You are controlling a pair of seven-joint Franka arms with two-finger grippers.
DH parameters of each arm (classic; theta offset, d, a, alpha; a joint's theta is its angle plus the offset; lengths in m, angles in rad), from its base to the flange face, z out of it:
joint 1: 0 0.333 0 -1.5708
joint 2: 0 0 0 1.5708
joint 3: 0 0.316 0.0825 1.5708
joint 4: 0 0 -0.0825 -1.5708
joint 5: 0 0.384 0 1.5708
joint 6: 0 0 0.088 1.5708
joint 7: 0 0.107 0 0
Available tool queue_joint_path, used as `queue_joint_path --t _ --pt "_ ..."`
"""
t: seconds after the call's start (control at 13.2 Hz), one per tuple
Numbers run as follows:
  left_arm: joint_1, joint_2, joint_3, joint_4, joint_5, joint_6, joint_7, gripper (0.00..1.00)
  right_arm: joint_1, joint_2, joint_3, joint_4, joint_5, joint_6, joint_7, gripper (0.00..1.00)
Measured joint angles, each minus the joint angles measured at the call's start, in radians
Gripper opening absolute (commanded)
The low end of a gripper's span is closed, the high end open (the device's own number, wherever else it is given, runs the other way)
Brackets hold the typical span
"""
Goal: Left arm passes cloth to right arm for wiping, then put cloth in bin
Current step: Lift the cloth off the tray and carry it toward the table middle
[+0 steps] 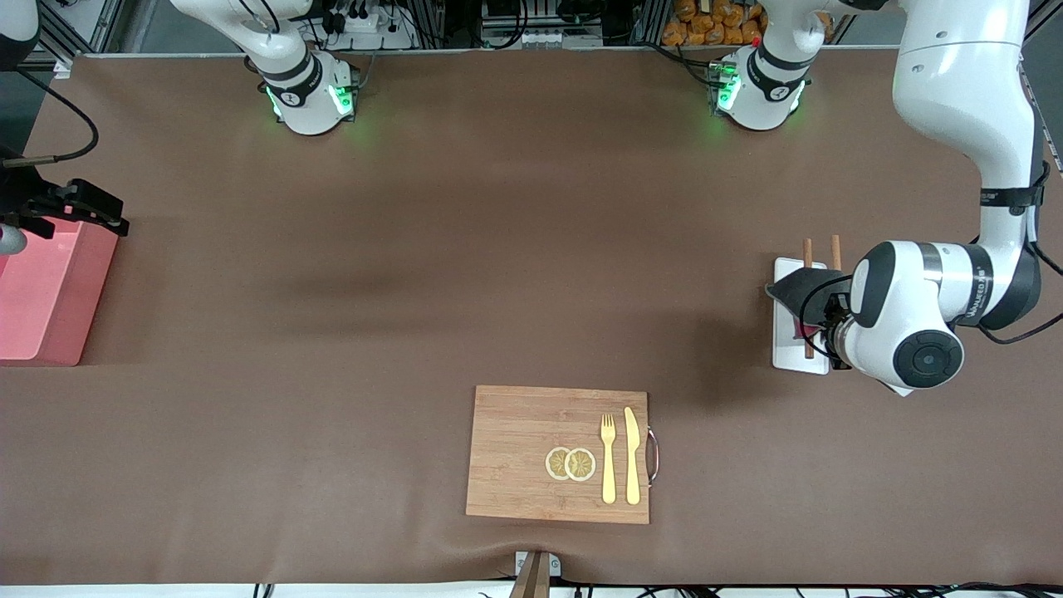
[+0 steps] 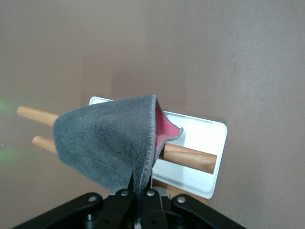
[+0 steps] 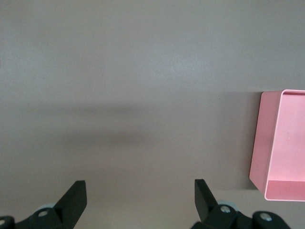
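The cloth [image 2: 105, 143] is dark grey with a pink inner face. My left gripper [image 2: 140, 193] is shut on one edge of it, over the white tray [image 2: 209, 138] and its two wooden rods [image 2: 188, 157]. In the front view the cloth [image 1: 796, 291] shows as a dark patch on the tray [image 1: 789, 353], beside my left gripper [image 1: 820, 328]. The pink bin [image 1: 50, 291] stands at the right arm's end of the table. My right gripper [image 1: 100, 212] hangs open and empty by the bin's corner; its fingers [image 3: 76, 195] frame bare table, and the bin [image 3: 281, 143] shows to one side.
A bamboo cutting board [image 1: 515, 453] lies near the front camera, mid-table, with two lemon slices [image 1: 570, 463], a yellow fork [image 1: 608, 457] and a yellow knife [image 1: 632, 455] on it. The brown table [image 1: 415, 274] stretches between bin and tray.
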Motion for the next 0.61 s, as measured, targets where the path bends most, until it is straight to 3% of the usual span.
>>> queue_joint_path --t 0.45,0.61 --pt "-0.002 -0.138 -0.05 0.014 0.0 -0.11 0.054 0.0 0.001 -0.001 0.01 0.012 0.0 -0.01 0.013 1.0" --pt "-0.001 -0.182 -0.093 0.033 0.0 -0.115 0.063 0.0 0.004 -0.001 0.017 0.015 0.002 -0.03 0.113 1.0"
